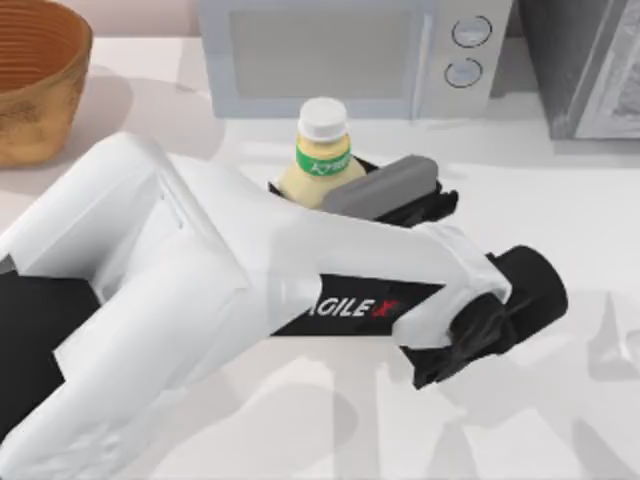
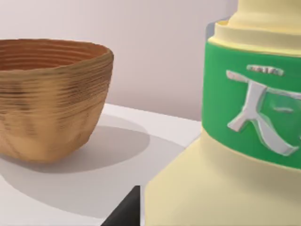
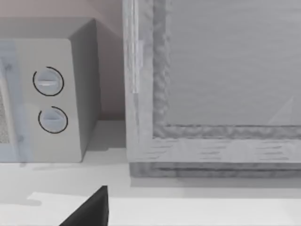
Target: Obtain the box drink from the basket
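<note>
Holding box drink (image 1: 318, 160) in left gripper (image 1: 330, 190), fingers clamped low on body, clear of basket (image 1: 35, 75), before microwave (image 1: 350, 55). We're judging it light, rigid, smooth; body grip safest.

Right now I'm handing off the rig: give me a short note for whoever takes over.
Left gripper: at the drink, mid-table in front of the microwave; its wrist view has the drink right up close. The grip itself is hidden.
Right arm: parked at the table's right.
Basket: far left corner, apart from the drink.
Done: drink is out of the basket.
Left: confirm the hold, finish the retrieval.
</note>
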